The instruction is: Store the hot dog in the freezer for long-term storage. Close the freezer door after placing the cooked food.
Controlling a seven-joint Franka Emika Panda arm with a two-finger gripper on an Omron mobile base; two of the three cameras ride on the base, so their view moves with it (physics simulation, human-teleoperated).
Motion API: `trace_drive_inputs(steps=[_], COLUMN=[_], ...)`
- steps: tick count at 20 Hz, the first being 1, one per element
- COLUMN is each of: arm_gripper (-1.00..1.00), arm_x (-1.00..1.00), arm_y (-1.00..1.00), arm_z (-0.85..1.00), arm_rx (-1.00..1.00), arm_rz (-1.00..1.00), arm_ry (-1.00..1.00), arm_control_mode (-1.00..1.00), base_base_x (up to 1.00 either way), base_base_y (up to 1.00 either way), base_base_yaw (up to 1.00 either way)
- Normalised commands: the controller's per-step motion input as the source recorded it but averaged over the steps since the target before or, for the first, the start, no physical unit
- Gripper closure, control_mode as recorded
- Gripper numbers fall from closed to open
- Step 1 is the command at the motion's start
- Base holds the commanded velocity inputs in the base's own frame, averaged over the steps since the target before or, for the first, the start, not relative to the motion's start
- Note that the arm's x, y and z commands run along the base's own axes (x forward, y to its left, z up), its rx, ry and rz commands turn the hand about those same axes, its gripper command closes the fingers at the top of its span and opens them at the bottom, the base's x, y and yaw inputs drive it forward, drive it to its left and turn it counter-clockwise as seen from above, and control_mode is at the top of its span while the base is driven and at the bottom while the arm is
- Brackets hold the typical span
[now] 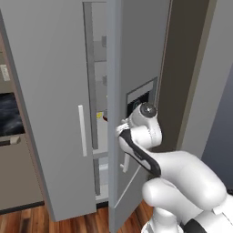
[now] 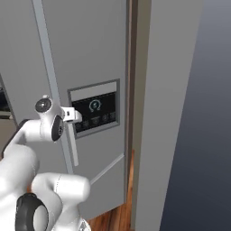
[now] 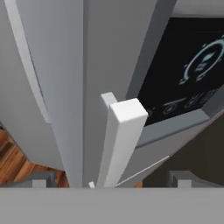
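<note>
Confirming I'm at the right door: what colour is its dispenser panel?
Black, with a pale blue-grey dial symbol, on the grey freezer door; dispenser panel shows best in the right base view.

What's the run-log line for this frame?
phase: at freezer door handle | gripper: open, straddling handle | door: ajar | hot dog: not identifiable

Beyond the hand [image 3: 111,181], the freezer [image 1: 101,91] stands partly open on the wooden floor [image 1: 27,220]. Its grey inner shelves [image 1: 101,82] show through the gap. A small yellow and red bit [image 1: 102,115] lies on one shelf.
</note>
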Motion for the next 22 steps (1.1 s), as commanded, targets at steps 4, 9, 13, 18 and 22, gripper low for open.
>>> trace_drive_inputs(steps=[4,9,13,18,22], arm_gripper=[-1.0,-1.0,-1.0,-1.0,-1.0], arm_x=[0.29,0.33,0.3,0.21,0.17], arm_y=[0.02,0.0,0.0,0.03,0.1], arm_z=[-0.08,-0.01,-0.01,-0.12,-0.17], arm_rx=[-0.01,0.0,0.0,0.0,0.0], arm_rz=[0.0,0.0,0.0,0.0,0.0], arm_ry=[0.06,0.07,0.03,0.0,0.0], arm_control_mode=[-1.0,-1.0,-1.0,-1.0,-1.0], base_base_x=[0.0,0.0,0.0,0.0,0.0], base_base_y=[0.0,0.0,0.0,0.0,0.0], base_base_yaw=[0.0,0.0,0.0,0.0,0.0])
